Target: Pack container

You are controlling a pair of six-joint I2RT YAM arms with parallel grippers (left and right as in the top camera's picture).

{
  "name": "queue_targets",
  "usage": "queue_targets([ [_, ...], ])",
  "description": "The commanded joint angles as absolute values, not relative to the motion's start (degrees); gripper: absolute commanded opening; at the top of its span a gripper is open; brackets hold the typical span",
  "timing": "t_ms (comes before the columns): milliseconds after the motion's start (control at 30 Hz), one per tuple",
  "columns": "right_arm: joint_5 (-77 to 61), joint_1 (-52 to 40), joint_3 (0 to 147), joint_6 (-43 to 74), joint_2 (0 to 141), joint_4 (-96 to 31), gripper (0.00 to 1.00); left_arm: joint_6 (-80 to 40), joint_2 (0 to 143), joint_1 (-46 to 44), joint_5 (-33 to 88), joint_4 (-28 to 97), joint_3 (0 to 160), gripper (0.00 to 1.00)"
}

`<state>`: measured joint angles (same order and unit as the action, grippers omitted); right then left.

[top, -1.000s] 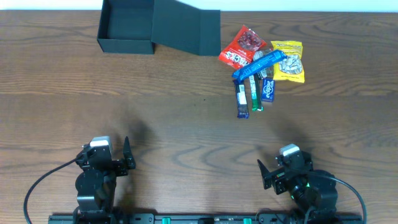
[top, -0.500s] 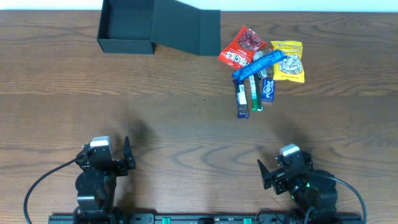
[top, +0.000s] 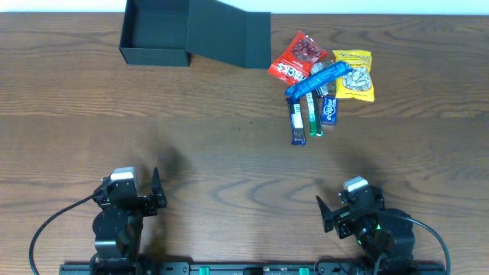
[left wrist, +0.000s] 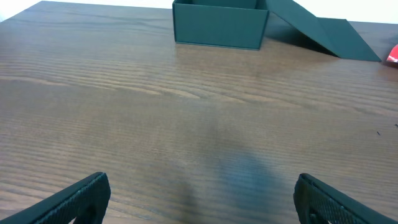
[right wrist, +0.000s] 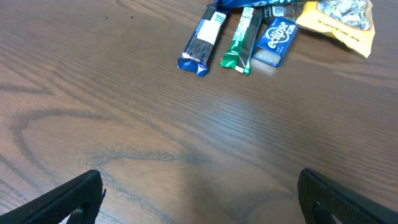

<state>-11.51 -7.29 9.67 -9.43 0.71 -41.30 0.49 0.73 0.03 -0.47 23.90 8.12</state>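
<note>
The container [top: 157, 34] is a dark box standing open at the far left, its flap lid [top: 229, 38] lying out to the right. In the left wrist view the container [left wrist: 217, 25] is far ahead. Snack packets lie in a heap at the far right: a red packet [top: 296, 57], a yellow packet [top: 354, 75], a long blue packet [top: 318, 79], a dark blue bar [top: 296, 122], a green stick [top: 313, 116] and a blue gum box [top: 329, 108]. My left gripper [top: 130, 191] [left wrist: 202, 199] and right gripper [top: 348, 202] [right wrist: 202, 196] rest near the front edge, both open and holding nothing.
Bare brown wood table [top: 229, 153] lies between the grippers and the objects. The right wrist view shows the dark blue bar [right wrist: 204, 40], green stick [right wrist: 242, 37] and gum box [right wrist: 277, 34] ahead. A black cable [top: 46, 229] loops by the left arm base.
</note>
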Motion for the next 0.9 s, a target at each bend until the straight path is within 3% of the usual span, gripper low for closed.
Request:
queue_targets([
  [0,-10.9,-6.9,9.5,-8.8,0.3,-41.3,0.99,1.5,0.4,0.0,-1.5,23.9,7.0,0.95],
  [600,-10.9,-6.9,9.5,-8.8,0.3,-41.3,0.99,-0.2,0.4,0.0,2.7,22.6,7.0,0.95],
  [700,-10.9,-6.9,9.5,-8.8,0.3,-41.3,0.99,-3.3,0.4,0.0,7.6,20.7,6.9,0.95],
  [867,-10.9,-6.9,9.5,-8.8,0.3,-41.3,0.99,-6.5,3.5,0.0,5.1,12.0,7.0,0.95],
])
